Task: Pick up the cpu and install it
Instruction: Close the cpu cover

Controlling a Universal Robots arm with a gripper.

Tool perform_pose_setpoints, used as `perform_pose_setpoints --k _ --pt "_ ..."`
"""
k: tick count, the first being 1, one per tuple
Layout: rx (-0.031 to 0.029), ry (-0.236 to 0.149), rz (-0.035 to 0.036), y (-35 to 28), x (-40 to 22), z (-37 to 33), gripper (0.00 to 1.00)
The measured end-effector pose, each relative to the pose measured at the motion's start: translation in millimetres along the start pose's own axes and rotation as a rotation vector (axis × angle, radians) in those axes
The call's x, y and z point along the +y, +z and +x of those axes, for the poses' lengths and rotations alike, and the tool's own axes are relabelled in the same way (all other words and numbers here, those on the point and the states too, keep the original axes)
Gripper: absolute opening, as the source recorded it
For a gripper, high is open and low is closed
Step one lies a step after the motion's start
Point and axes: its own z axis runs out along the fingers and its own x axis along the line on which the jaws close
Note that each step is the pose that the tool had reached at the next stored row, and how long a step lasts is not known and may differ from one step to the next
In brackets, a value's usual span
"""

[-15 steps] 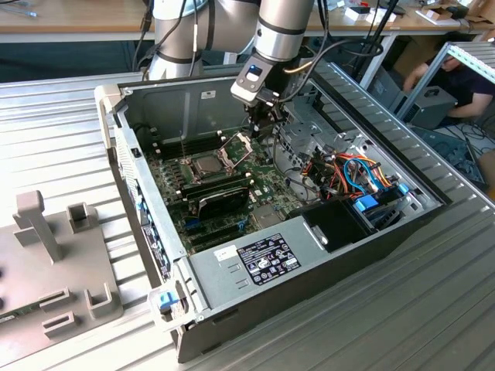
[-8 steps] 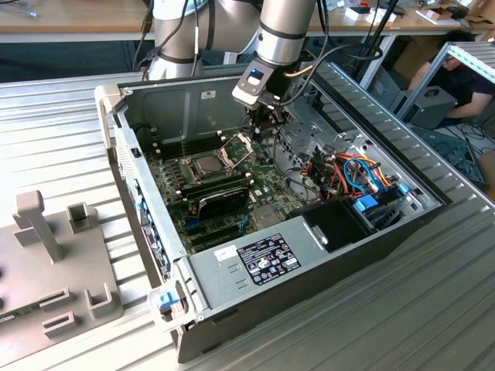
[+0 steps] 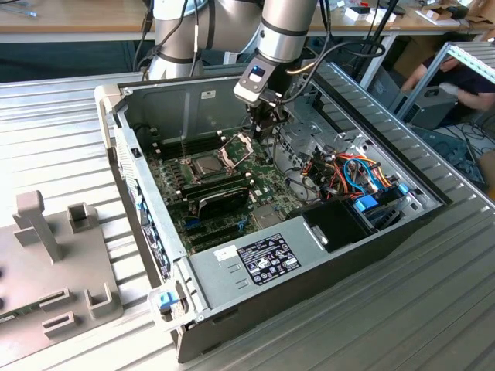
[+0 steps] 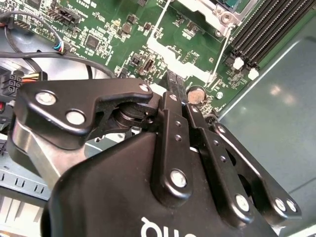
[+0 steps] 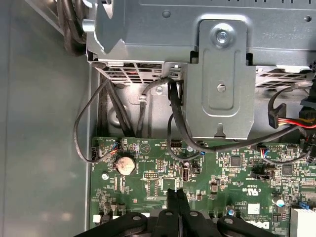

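The cpu lies flat in its socket on the green motherboard, inside the open computer case, with the hinged metal frame tipped up just to the exterior view's right of it. The claw hangs over the board past that frame, apart from the chip; in both wrist views its fingers are pressed together on nothing, near a coin battery

Noted glossy green lacquer on motherboard. Found satin black metal on gripper, bright steel screws. Logged dull grey stamped sheet metal for drive bracket, shiny coin cell, matt black plastic cable sheathing, ribbed brushed-metal table.
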Motion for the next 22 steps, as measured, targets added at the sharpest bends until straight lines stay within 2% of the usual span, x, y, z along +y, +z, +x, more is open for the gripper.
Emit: perform_pose_setpoints --k 4,9,19,22 --pt "0.0000 0.000 0.0000 2.0 3.3 0.0 0.11" --pt "0.0000 0.000 0.0000 12.4 3.3 0.3 0.11" --pt "-0.0002 0.000 0.0001 15.4 2.8 0.4 0.11" --pt "-0.0002 0.000 -0.0011 15.5 0.2 0.4 0.11"
